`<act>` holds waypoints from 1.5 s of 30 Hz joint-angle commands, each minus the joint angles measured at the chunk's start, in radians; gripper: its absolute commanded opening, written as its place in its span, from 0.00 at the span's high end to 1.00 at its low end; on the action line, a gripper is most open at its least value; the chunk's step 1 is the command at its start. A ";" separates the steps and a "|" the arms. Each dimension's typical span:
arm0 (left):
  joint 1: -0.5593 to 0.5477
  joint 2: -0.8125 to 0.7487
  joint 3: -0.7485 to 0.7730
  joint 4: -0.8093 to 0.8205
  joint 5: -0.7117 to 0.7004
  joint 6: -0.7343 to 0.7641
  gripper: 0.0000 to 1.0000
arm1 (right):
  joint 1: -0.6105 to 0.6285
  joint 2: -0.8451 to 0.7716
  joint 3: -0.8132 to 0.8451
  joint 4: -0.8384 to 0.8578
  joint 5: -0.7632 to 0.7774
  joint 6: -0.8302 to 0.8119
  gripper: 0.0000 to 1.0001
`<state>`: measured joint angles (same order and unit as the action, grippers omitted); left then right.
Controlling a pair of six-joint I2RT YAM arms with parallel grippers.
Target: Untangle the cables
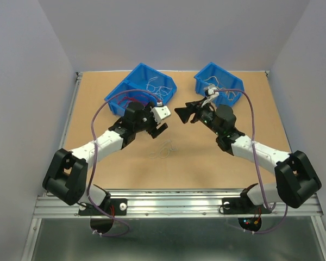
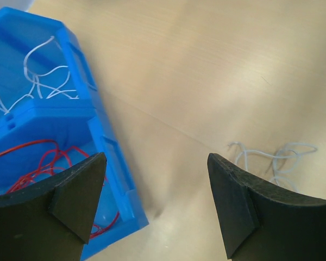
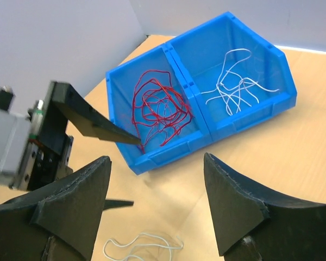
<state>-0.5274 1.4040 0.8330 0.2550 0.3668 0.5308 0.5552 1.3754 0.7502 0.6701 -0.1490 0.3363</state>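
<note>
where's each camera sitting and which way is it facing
top external: above and behind, looking down at the table; both arms show
left wrist: on the left arm, facing down at the divided blue bin and loose white cables; left gripper open
right wrist: faces the same bin and cables; right gripper open, left gripper beyond

Loose white cables lie curled on the table, frame centre. In the blue bin, tangled red cables fill the left compartment, thin white strands the right.

I see the whole table from above, behind the arms; both wrist cameras sit close — each catching the divided blue bin and loose white cables.
</note>
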 commanded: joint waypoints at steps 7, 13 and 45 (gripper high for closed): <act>-0.092 0.007 0.047 -0.127 0.053 0.127 0.12 | -0.009 -0.183 -0.074 -0.007 0.043 -0.043 0.26; -0.109 0.108 0.115 -0.223 0.049 0.146 0.13 | -0.009 -0.281 -0.149 0.057 0.043 -0.071 0.26; -0.112 0.306 0.264 -0.485 0.147 0.219 0.17 | -0.009 -0.403 -0.455 0.578 0.109 -0.146 0.26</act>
<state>-0.6331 1.6833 1.0470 -0.1848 0.4740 0.7288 0.5545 0.9844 0.3527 1.0649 -0.0700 0.2047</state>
